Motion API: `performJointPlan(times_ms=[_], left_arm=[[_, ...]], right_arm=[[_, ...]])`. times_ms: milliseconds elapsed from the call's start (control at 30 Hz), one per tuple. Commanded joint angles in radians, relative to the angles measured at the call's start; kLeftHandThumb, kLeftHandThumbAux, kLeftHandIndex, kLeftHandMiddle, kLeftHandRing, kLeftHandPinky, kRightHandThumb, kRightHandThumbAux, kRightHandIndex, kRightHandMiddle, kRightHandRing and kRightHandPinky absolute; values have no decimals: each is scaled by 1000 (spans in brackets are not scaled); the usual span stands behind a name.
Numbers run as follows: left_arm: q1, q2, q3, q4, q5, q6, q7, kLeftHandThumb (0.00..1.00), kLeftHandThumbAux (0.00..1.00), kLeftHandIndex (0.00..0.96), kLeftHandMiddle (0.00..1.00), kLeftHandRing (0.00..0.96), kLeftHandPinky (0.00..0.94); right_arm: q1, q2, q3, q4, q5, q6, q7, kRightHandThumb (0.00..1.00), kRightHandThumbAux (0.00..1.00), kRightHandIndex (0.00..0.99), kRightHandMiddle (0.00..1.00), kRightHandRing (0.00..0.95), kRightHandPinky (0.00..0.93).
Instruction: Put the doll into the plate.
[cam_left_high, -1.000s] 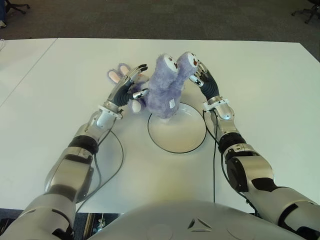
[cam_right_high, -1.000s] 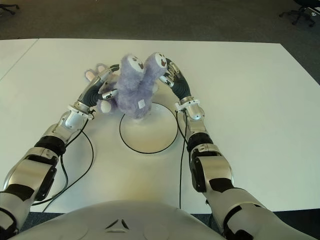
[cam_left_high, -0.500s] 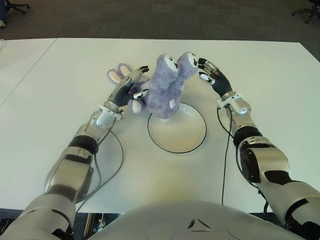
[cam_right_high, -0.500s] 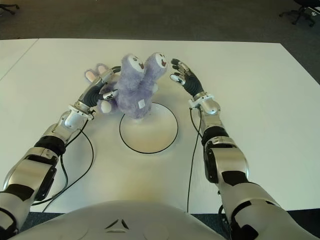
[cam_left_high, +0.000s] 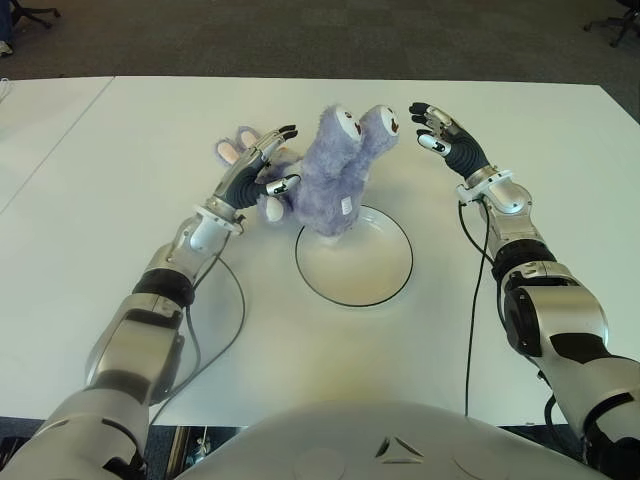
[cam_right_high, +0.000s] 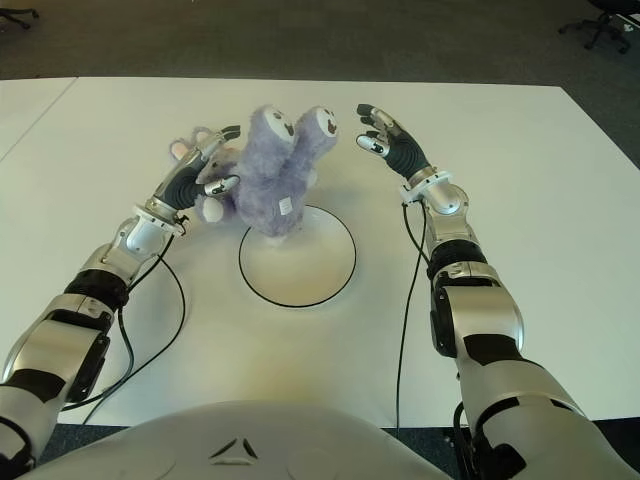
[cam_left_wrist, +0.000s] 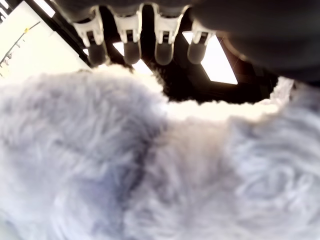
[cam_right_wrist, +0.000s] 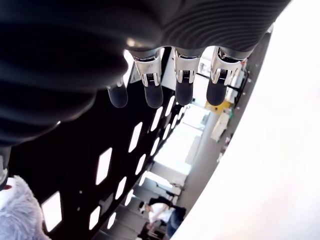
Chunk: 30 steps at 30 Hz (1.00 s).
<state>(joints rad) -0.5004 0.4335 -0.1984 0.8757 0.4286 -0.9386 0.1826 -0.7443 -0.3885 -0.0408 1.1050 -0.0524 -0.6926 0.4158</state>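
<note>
A fluffy purple doll (cam_left_high: 335, 180) lies tipped back with its two legs raised, its rump on the far rim of the white plate (cam_left_high: 375, 275). A pink-lined ear (cam_left_high: 232, 152) sticks out to its left. My left hand (cam_left_high: 262, 165) is pressed against the doll's left side, fingers straight and spread, thumb touching the fur. In the left wrist view the fingertips (cam_left_wrist: 131, 42) stay extended above the fur (cam_left_wrist: 150, 170). My right hand (cam_left_high: 440, 135) hovers open to the right of the doll's feet, a clear gap apart. The right wrist view shows straight fingers (cam_right_wrist: 152, 90) holding nothing.
The white table (cam_left_high: 520, 130) stretches wide on both sides, and a second table (cam_left_high: 40, 120) adjoins on the left. Black cables (cam_left_high: 225, 320) loop on the tabletop by my left forearm, and one runs along the right arm. Office chairs (cam_left_high: 615, 20) stand on the dark floor beyond.
My right hand has come off the doll's foot and moved to the right, opening. The doll stays tipped back, legs up, at the plate's rim. The left hand has barely moved.
</note>
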Motion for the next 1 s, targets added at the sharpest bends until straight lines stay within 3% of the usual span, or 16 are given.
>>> performJointPlan(times_ms=[33,267,467,767,1000], left_arm=[[13,3,7,0,0,6,-1,198,224,0,0,0,0],[10,-1,12,6,-4,-3,5,205,206,0,0,0,0],[-2,-15,23,21,-8,-38,26,227,184,0,0,0,0],[-5,-16,23,28,-8,-45,6,224,180,0,0,0,0],[1,-12,16,33,13,-63,24,185,190,0,0,0,0]], right_arm=[[19,-24,15,-21,-21,-25,3,90,361,0,0,0,39],[58,-29,32,-92,-28,-38,-1,91,363,0,0,0,34],[202,24,96,-278,-108,-84,-96,142,415,0,0,0,71],[345,71,171,-369,-207,-117,-196,179,478,0,0,18,102],[422,92,226,-426,-254,-84,-223,195,511,0,0,34,155]])
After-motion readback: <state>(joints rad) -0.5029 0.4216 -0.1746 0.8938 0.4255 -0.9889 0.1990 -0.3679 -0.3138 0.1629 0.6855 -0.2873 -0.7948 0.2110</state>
